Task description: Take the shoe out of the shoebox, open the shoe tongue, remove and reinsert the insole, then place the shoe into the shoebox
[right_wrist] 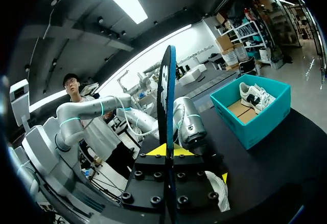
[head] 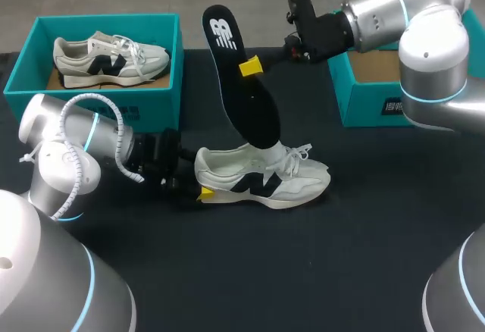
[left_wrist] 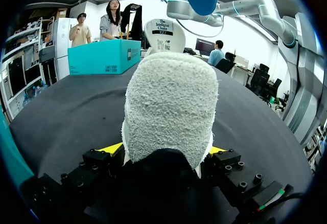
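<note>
Holding the shoe (head: pixel 261 181) by its heel, my left gripper (head: pixel 198 192) has a yellow tip pressed to each side, and the left wrist view shows the heel filling the gap between them. The shoe lies on its sole on the black table (head: pixel 318 271), long axis across the table, heel toward my left arm and toe pointing to my right. My right gripper (head: pixel 251 67) comes in from the far right and pinches the black insole (head: pixel 246 101) at about mid-length, fingers closed flat on its two faces. The insole stands steeply tilted, logo end up and away, lower end hanging in the air above the shoe, clear of its opening. What I judge matters next is this line-up: the insole's long axis slants down toward the toe, so it has to slide along the shoe's length, with the right arm guiding and the left only bracing. The left shoebox (head: pixel 106 18) holds a second shoe (head: pixel 110 59); the right shoebox (head: pixel 371 106) sits beyond the toe.
</note>
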Controlling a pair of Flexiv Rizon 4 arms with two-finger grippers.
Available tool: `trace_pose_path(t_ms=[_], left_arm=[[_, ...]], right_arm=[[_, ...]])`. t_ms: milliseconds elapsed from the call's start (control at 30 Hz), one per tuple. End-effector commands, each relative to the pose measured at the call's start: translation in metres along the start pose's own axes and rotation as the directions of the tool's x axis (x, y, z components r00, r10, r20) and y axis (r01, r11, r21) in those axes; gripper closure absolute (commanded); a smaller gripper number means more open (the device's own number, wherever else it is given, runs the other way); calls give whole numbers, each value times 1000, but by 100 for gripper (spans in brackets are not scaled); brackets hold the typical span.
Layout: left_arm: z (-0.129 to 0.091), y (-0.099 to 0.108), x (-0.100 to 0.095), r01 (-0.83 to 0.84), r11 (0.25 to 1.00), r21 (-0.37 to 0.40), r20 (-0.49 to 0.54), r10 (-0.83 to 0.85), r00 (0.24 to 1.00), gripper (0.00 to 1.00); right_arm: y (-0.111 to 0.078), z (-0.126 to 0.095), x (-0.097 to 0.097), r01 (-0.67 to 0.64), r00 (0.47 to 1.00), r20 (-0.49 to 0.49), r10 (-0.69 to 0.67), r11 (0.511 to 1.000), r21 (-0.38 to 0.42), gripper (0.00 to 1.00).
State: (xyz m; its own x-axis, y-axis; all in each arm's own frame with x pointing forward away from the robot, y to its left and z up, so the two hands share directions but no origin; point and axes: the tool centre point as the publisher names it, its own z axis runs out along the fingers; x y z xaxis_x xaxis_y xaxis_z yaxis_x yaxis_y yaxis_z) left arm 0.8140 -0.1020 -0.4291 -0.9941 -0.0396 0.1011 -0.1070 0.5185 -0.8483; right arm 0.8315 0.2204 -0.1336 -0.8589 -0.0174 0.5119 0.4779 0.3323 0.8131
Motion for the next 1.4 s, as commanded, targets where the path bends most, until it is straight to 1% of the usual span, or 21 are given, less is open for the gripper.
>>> trace_pose_path(t_ms=[33, 433, 633, 700, 867, 900, 1067, 1267, 1400], left_arm=[[2, 2, 1, -1, 1000, 1, 1, 1, 1000, 100], [2, 2, 1, -1, 1000, 1, 1, 1, 1000, 100], [2, 2, 1, -1, 1000, 1, 1, 1, 1000, 100], [2, 2, 1, -1, 1000, 1, 1, 1, 1000, 100], [2, 2, 1, -1, 1000, 1, 1, 1, 1000, 100], [2, 2, 1, -1, 1000, 1, 1, 1, 1000, 100], [2, 2, 1, -1, 1000, 1, 1, 1, 1000, 100], [2, 2, 1, -1, 1000, 1, 1, 1, 1000, 100], [2, 2, 1, -1, 1000, 1, 1, 1, 1000, 100]], right_arm=[[-2, 0, 3, -1, 1000, 14, 1, 1000, -1, 100], [-2, 0, 3, -1, 1000, 14, 1, 1000, -1, 100], [-11, -15, 20, -9, 998, 55, 10, 999, -33, 100], [-15, -19, 29, -26, 997, 74, 30, 998, -54, 100], [-19, -23, 50, -29, 995, 89, 35, 997, -69, 100], [-20, -23, 55, -51, 994, 93, 59, 995, -82, 100], [-23, -26, 73, -74, 991, 105, 85, 991, -108, 100], [-29, -30, 84, -118, 985, 107, 134, 983, -142, 100], [-31, -32, 93, -134, 985, 85, 152, 974, -183, 100]])
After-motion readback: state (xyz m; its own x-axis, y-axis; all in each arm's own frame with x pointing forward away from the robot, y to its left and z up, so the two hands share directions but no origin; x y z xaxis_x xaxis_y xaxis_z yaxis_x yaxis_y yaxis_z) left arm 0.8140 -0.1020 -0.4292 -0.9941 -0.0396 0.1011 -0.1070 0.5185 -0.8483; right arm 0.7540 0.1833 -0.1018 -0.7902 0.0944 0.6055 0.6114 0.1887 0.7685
